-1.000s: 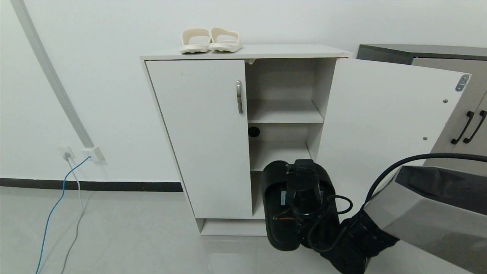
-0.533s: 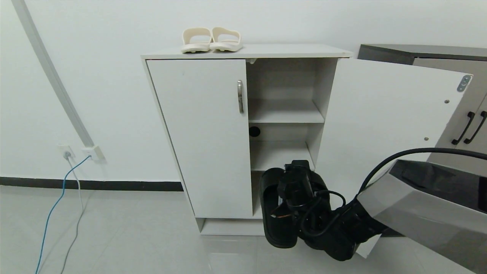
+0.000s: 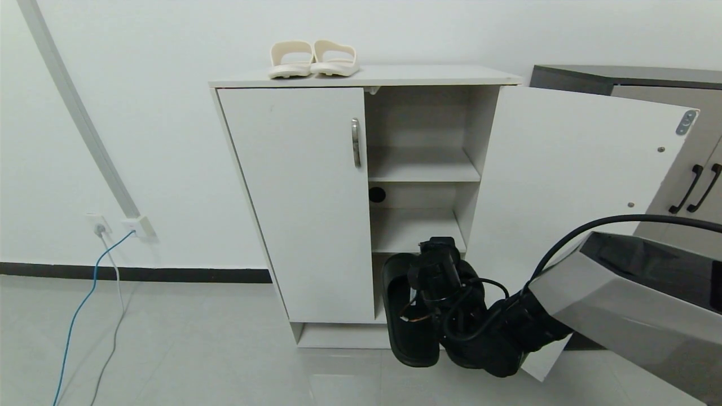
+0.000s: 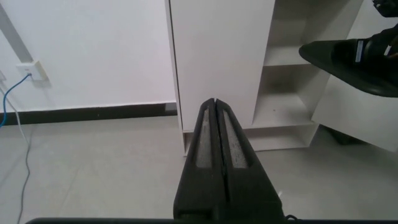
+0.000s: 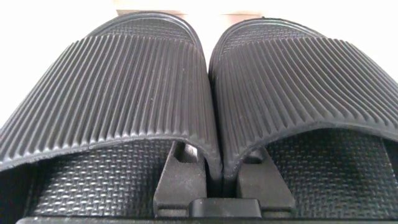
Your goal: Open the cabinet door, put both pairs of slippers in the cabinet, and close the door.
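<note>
The pair of black slippers [image 3: 409,316] is pinched by its adjoining inner sides in the right claw [image 5: 222,177] and held at the mouth of the cabinet's [image 3: 293,225] lowest compartment, while the left claw [image 4: 214,134] is pressed together, well back from the cabinet. It is judged that the soles could be caught on the cabinet's bottom lip if they are pushed in too low, and one slipper twisted out of the pinch. The beige slippers [image 3: 313,58] are seen on the cabinet's top, and the open right door [image 3: 564,186], swung out beside the right arm, could be knocked.

One slipper pair [image 3: 313,59] atop cabinet [image 3: 293,197], other pair [image 3: 414,344] before its open side
</note>
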